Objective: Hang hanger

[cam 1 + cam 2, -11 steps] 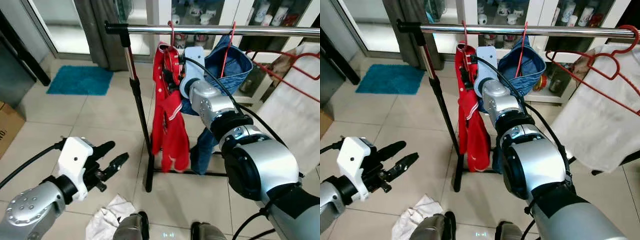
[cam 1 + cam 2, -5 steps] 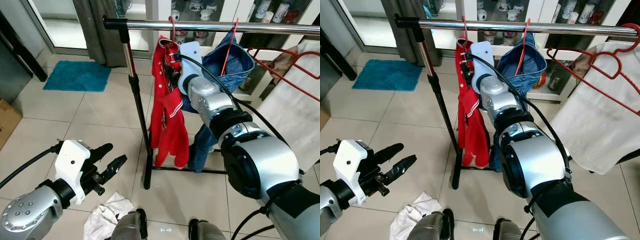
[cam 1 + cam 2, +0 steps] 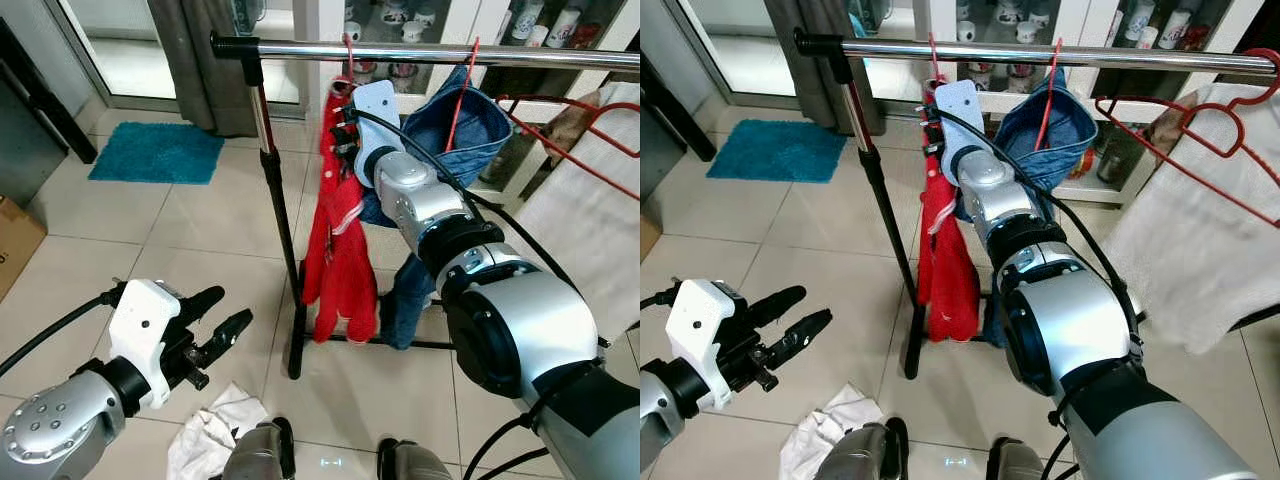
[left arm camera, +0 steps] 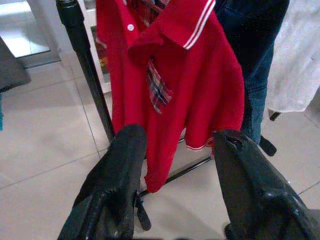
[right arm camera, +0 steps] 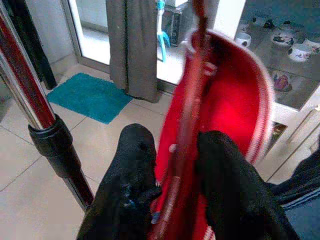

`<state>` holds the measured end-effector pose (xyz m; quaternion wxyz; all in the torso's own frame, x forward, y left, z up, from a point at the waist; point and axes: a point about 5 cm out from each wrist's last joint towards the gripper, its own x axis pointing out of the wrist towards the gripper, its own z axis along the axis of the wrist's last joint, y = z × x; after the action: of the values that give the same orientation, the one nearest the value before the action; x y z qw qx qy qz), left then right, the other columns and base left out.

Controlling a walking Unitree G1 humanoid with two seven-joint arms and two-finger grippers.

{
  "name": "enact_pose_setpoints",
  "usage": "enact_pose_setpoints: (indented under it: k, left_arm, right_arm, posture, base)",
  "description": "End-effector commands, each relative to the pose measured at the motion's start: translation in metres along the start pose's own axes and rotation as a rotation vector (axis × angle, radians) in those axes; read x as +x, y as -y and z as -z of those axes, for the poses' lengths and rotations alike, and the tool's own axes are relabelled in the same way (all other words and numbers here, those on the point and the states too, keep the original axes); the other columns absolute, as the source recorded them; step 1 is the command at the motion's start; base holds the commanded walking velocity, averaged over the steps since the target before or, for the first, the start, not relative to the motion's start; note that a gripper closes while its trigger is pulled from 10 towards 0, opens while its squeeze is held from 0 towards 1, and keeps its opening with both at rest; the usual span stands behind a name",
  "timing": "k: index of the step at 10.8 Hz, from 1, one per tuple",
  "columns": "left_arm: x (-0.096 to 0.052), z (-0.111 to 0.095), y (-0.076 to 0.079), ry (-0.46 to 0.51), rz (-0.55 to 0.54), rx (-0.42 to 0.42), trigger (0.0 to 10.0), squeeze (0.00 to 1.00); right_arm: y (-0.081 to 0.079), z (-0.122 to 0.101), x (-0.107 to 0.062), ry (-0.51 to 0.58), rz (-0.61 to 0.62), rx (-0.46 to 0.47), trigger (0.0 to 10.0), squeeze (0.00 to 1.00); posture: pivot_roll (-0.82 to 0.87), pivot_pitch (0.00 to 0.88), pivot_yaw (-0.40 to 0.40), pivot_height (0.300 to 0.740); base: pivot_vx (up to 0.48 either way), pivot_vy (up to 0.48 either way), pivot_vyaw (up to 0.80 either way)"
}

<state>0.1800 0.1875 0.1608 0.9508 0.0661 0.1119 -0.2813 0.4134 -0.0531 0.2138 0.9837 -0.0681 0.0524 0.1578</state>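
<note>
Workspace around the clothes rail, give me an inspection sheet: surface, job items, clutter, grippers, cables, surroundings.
Surface: pale tiled floor.
Job's things: red shirt on a red hanger, up at the chrome rail; whether the hook sits on it cannot be told.
Clutter: white rag on the floor; jeans and an empty red hanger on the rail.
Grippers: right gripper open around the red hanger; left gripper open, low, holding nothing.
Cables: black cable along the right arm.
Surroundings: teal mat, curtain, white cloth.
</note>
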Motion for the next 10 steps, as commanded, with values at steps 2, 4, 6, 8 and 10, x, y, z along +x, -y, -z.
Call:
enact_pose_setpoints:
  k: [2,4,6,8,10]
  left_arm:
    - [0.0010,-0.0006,-0.0023,-0.012,-0.007,0.016,10.0,0.00]
    - [0.0040,-0.0036,-0.0030,-0.008,-0.008,0.023,10.0,0.00]
    - [0.0052,-0.0066,-0.0033,-0.009,-0.010,0.032,10.0,0.00]
    - [0.0018,-0.0053,-0.0055,-0.014,-0.015,0.034,10.0,0.00]
    - [0.0016,-0.0017,-0.0070,-0.025,-0.019,0.034,10.0,0.00]
  right_arm:
    - [-0.0030,-0.0090,0.0012,0.014,-0.017,0.006,0.0,0.00]
    - [-0.0030,-0.0094,0.0013,0.008,-0.023,0.005,0.0,0.00]
    - [-0.0056,-0.0106,0.0015,0.002,-0.055,-0.006,0.0,0.00]
    - [-0.0059,-0.0077,0.0015,-0.022,-0.059,-0.011,10.0,0.00]
    - [-0.0041,-0.0085,0.0014,-0.022,-0.056,0.009,10.0,1.00]
  posture:
    - [0.18,0.180,0.039,0.740]
    - [0.18,0.171,0.038,0.740]
    - [0.18,0.161,0.038,0.740]
    - [0.18,0.157,0.038,0.740]
    - [0.17,0.154,0.040,0.740]
  base:
    - [0.000,0.000,0.00]
    - [0.000,0.000,0.00]
    - [0.000,0.000,0.00]
    - [0.000,0.000,0.00]
    - [0.000,0.000,0.00]
